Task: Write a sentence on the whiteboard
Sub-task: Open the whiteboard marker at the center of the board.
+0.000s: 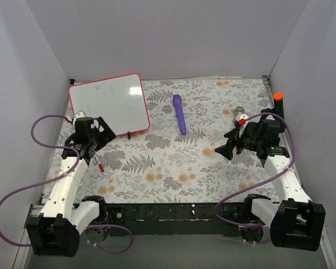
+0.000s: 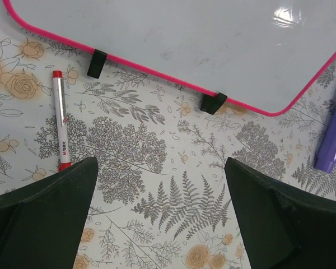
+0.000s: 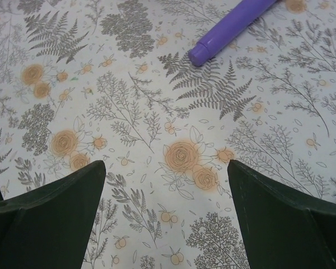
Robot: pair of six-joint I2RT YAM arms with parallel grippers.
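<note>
The table is covered by a floral cloth (image 1: pixel 173 174). A purple stick (image 1: pixel 180 114) is laid flat near the middle of the far half. A white pen (image 2: pixel 60 124) with red ends is laid at the left. An orange-capped post (image 1: pixel 278 97) is seen at the far right edge.

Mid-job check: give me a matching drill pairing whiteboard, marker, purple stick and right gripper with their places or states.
Things:
1. whiteboard
2. red-tipped marker
3. purple stick
4. right gripper

Places or states:
a. open, holding nothing
b. lying to the right of the board
c. no writing on it
d. lying loose on the near side of the board

Pairs: 1-c, 2-d, 3-b, 4-a
</note>
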